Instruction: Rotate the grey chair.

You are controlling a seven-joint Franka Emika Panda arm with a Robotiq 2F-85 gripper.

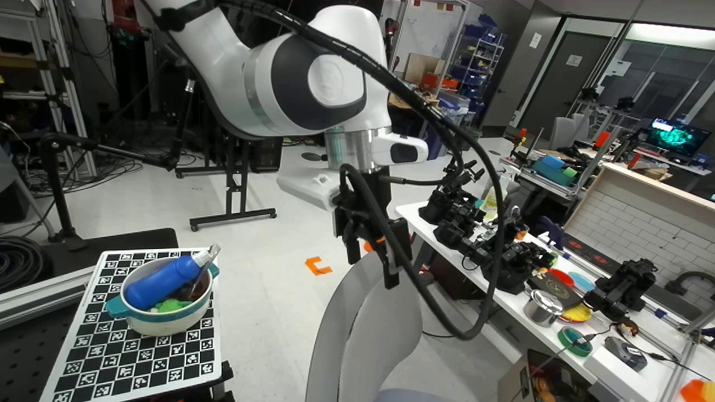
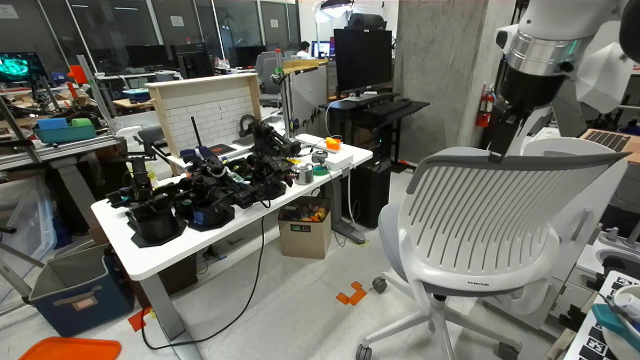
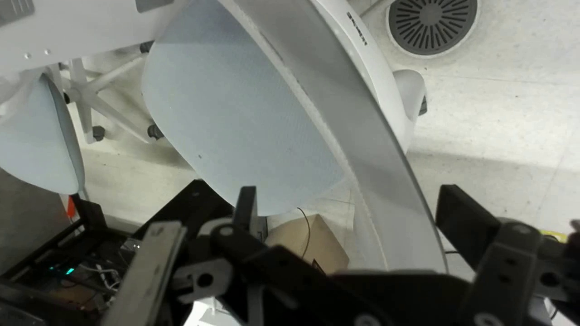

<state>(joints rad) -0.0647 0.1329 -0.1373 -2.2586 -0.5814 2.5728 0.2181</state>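
My claw (image 3: pixel 348 199) is spread wide around the smooth, curvy top edge of the grey chair (image 2: pixel 475 215), which stands on the pale floor (image 2: pixel 295 300). I see long slits in the chair's back.

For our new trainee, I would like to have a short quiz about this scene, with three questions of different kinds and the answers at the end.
1. True or false: in the wrist view, the top of the chair lies between the open jaws of the gripper.
2. Fill in: a blue (blank) lies in the pot.
3. What does the pot stand on?

Key:
1. True.
2. Bottle.
3. A checkered board.
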